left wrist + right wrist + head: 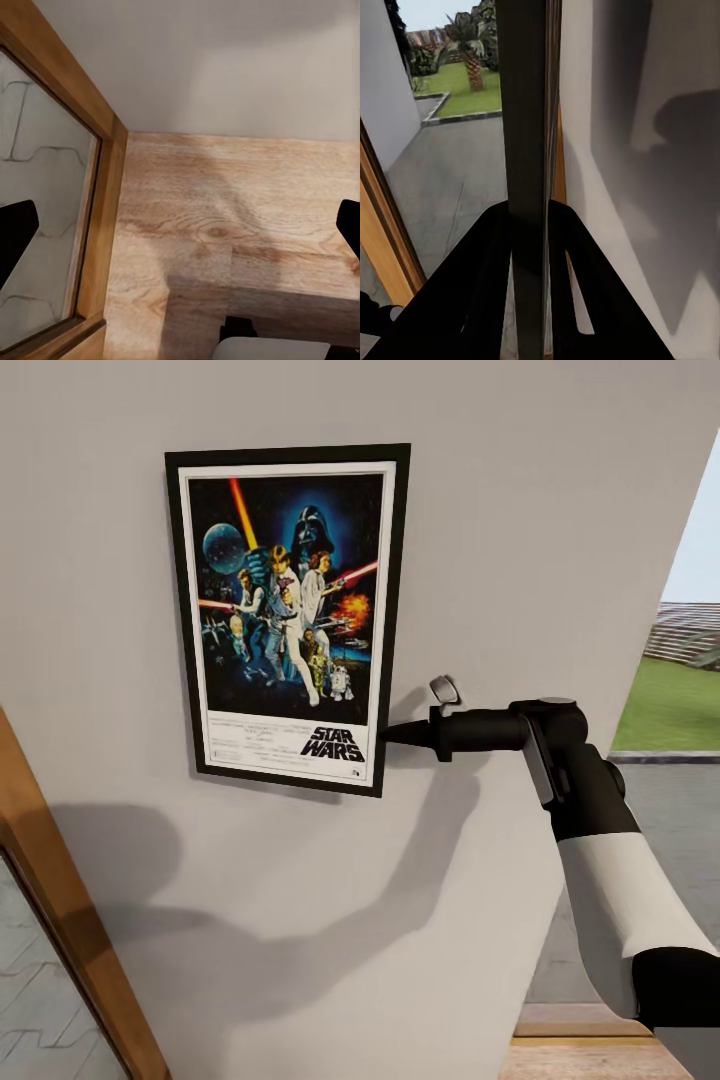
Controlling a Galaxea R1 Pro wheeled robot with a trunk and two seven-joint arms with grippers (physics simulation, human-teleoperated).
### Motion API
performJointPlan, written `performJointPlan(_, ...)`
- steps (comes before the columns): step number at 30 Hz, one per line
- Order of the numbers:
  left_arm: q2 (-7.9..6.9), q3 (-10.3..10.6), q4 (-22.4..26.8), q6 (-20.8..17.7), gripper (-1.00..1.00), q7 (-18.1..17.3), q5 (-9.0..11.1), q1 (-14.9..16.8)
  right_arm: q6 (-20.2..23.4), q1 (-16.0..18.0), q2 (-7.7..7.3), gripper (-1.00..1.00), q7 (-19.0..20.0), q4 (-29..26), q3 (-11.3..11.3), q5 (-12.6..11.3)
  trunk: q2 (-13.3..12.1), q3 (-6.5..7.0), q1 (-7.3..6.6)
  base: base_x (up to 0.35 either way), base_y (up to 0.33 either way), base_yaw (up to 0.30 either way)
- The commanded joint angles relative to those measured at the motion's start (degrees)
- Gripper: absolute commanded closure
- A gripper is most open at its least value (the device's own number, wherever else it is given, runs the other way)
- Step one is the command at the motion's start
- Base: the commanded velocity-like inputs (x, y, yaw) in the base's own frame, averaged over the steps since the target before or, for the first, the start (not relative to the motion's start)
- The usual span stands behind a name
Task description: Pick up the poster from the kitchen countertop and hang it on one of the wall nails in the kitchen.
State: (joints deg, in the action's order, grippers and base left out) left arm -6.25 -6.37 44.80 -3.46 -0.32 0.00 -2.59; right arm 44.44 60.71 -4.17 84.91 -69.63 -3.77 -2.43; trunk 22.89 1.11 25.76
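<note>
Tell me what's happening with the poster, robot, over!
Right gripper shut on poster's lower right edge. Poster upright, flat against the wall. Left gripper fingers apart, empty, over wood floor. Nothing in the way.

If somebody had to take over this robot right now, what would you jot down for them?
Right gripper: shut on the poster, pinching its lower right edge.
Left gripper: open, holding nothing, over the wooden floor.
Poster: upright, flat against the grey wall. The nail can't be seen.
Done: poster carried to the wall.
Left: make sure it hangs on the nail, then let go and pull back.
</note>
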Motion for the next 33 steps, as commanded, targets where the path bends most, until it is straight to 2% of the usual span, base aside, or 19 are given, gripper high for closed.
performJointPlan(1, 0.01, -0.04, 0.17, -0.36, -1.0, -0.03, 0.0, -0.05, 0.83, 0.02, -0.05, 1.0, 0.17, 0.02, -0.1, -0.29, 0.03, -0.01, 0.02, 0.0, 0.001, 0.0)
performJointPlan(14, 0.01, -0.04, 0.15, -0.4, -1.0, -0.03, 0.0, -0.05, 0.83, 0.02, -0.05, 1.0, 0.17, 0.02, -0.1, -0.29, 0.03, -0.01, 0.02, 0.0, 0.0, 0.0)
performJointPlan(17, 0.23, -0.84, 0.12, -0.33, -1.0, -0.07, 0.17, -0.05, 1.04, 0.02, -0.88, 1.0, -0.29, -0.08, -0.01, -0.47, 0.03, -0.01, 0.02, 0.0, 0.0, 0.0)
performJointPlan(33, 0.23, -0.84, 0.12, -0.33, -1.0, -0.07, 0.17, -0.05, 1.04, 0.02, -0.88, 1.0, -0.29, -0.08, -0.01, -0.47, 0.03, -0.01, 0.02, 0.0, 0.0, 0.0)
